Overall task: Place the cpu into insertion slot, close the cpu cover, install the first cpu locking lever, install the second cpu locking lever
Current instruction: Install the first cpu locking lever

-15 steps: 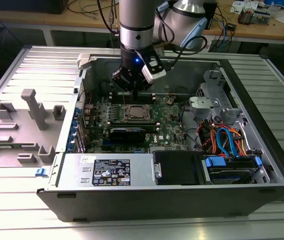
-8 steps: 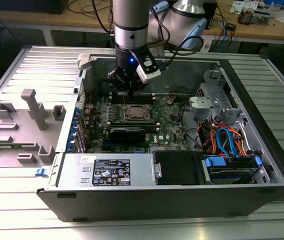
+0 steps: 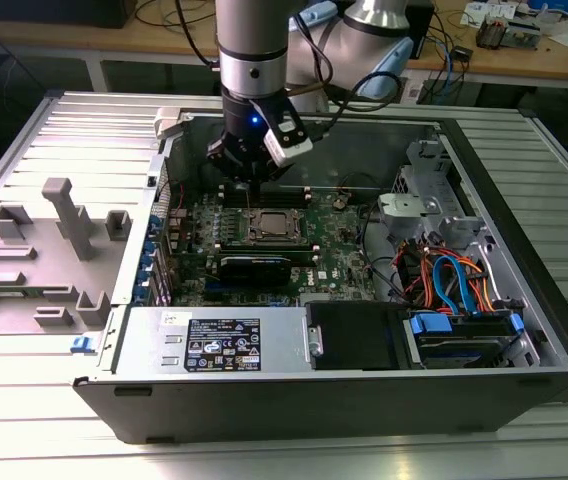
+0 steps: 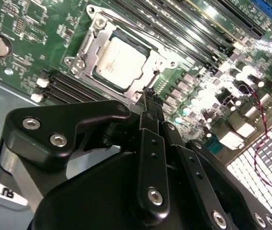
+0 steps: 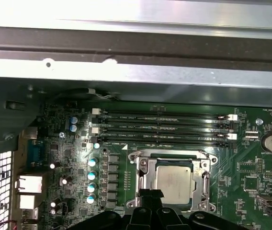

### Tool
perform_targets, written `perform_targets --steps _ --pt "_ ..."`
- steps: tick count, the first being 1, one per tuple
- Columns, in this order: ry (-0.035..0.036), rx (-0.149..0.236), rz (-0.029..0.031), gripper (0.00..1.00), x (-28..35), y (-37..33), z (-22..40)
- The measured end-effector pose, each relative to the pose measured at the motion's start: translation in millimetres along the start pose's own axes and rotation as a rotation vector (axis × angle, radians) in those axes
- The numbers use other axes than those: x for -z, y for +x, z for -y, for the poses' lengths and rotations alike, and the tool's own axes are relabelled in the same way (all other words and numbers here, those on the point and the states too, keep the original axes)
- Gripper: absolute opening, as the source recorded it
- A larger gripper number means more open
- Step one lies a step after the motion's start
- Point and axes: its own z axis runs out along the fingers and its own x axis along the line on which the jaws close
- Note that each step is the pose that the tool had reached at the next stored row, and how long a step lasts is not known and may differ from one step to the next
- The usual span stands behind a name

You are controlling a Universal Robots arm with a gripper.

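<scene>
Your claw [image 4: 149, 96]: black fingers drawn together, nothing held, tip close over one edge of the cpu cover [image 4: 94, 38]; you cannot tell whether they touch. The cpu [image 4: 121, 60], a flat square with a matte silver-grey top, sits in the insertion slot [image 5: 204, 191] on the glossy green motherboard [image 5: 251, 167]. The thin silver frame lies flat around it.

My gripper [image 5: 150, 193], fingers pressed together, blocks near edge of cpu cover [image 5: 142, 167] in first wrist view; picture's edge cuts off the rest. In second wrist view my own black body hides motherboard [image 4: 30, 43] on my side of cpu [image 4: 121, 60]; fingertip contact with cover's rim: cannot tell. Locking levers: thin silver bars beside cover's metal. In exterior view cover too small to judge seating; my arm [image 3: 252, 60] hides part of memory slots [image 3: 299, 195].
</scene>
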Motion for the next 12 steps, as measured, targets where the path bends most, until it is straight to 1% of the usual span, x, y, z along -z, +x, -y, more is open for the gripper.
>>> perform_targets --steps 11,12 --pt "0.0 0.0 0.0001 0.11 0.4 19.8 -1.0" --pt "0.0 0.0 0.0002 0.11 0.4 22.6 -1.3"
